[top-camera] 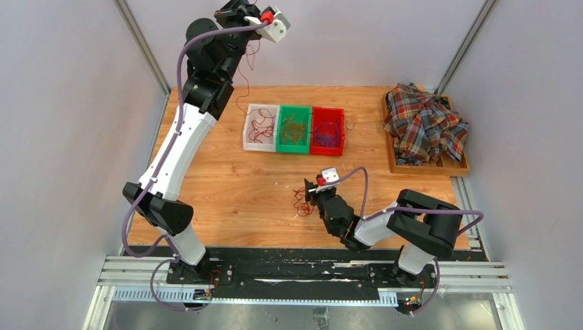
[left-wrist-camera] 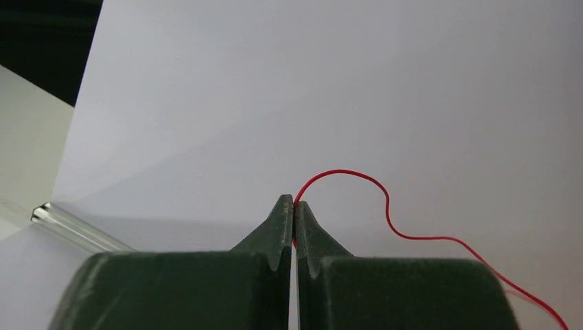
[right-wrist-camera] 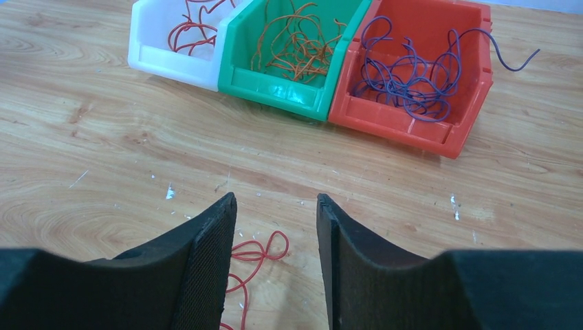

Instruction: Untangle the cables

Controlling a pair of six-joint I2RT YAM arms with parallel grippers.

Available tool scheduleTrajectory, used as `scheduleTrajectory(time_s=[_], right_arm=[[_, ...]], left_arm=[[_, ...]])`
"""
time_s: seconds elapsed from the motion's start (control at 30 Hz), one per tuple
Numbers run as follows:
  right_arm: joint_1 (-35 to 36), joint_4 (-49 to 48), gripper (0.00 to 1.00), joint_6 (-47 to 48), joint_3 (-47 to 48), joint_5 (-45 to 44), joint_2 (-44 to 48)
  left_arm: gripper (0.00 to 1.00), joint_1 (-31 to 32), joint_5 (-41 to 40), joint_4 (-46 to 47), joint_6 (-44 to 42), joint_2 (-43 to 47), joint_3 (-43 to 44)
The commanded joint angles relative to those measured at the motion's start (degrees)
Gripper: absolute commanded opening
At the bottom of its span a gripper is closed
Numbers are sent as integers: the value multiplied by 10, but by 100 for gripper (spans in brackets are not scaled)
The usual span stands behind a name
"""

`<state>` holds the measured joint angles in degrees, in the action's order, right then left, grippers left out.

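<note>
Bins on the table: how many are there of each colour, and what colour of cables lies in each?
White bin, holding red cables: 1
Green bin, holding orange cables: 1
Red bin, holding purple cables: 1
Total: 3 bins
</note>
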<state>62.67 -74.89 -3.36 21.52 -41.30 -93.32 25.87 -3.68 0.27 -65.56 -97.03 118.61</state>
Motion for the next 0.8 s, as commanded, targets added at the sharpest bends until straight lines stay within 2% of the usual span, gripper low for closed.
scheduleTrajectory(time_s=[0.0,0.23,0.43,0.6,0.77], right_arm=[[3,-31,47,7,-10,-22,0],[3,-38,46,8,-15,-29,2],[3,-40,46,8,-17,-30,3],[2,-43,45,7,-20,-31,3],[1,-43,44,6,-19,-32,2]], left_arm=[[1,-11,3,61,13,1,-27],[1,-15,0,62,41,9,-65],[1,-15,-3,34,105,42,-157],[1,-16,-12,57,80,58,-256],[1,-27,-21,69,66,45,-281]])
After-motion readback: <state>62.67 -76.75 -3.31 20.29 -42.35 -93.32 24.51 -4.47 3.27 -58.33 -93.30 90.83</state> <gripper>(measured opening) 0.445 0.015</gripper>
